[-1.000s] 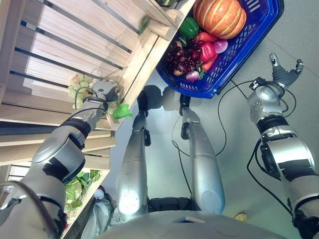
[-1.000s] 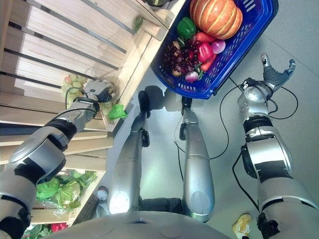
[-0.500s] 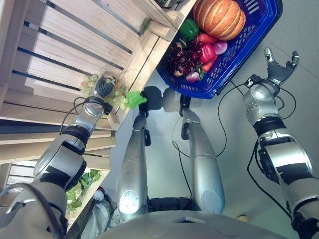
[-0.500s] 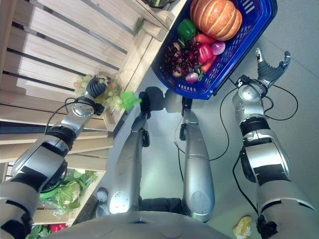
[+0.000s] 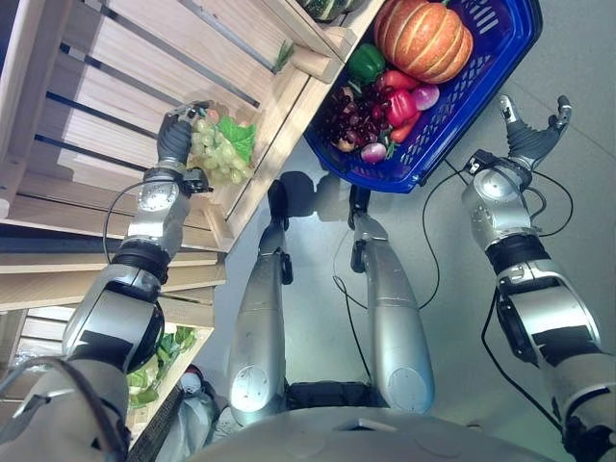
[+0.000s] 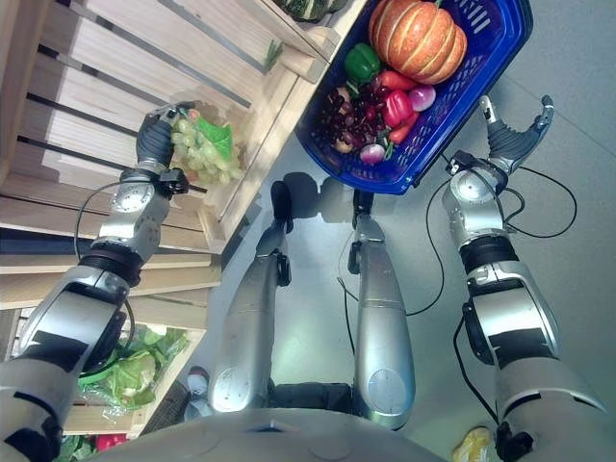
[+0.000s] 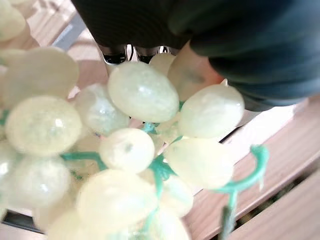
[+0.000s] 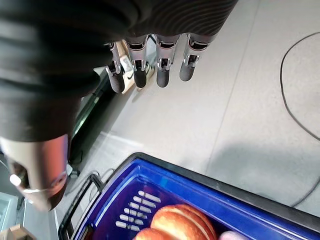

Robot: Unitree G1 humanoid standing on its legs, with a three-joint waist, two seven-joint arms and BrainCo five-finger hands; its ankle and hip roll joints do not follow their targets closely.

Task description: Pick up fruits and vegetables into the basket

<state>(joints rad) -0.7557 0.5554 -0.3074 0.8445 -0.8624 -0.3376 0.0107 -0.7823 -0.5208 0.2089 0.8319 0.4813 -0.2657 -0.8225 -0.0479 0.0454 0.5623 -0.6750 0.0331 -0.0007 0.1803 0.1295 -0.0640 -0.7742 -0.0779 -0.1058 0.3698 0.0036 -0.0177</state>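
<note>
One bunch of green grapes (image 5: 219,146) hangs clutched in the left hand (image 5: 175,138), lifted off the wooden crate (image 5: 115,87) slats where it lay a second ago. Up close, the left wrist view shows teal stems. Beside the blue basket (image 5: 481,72), the right hand (image 5: 527,130) hovers, fingers spread, empty.

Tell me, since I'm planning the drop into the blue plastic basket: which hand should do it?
Left. The left hand is closed on the bunch of pale green grapes by the wooden shelf; the right hand hangs open beside the blue plastic basket.
</note>
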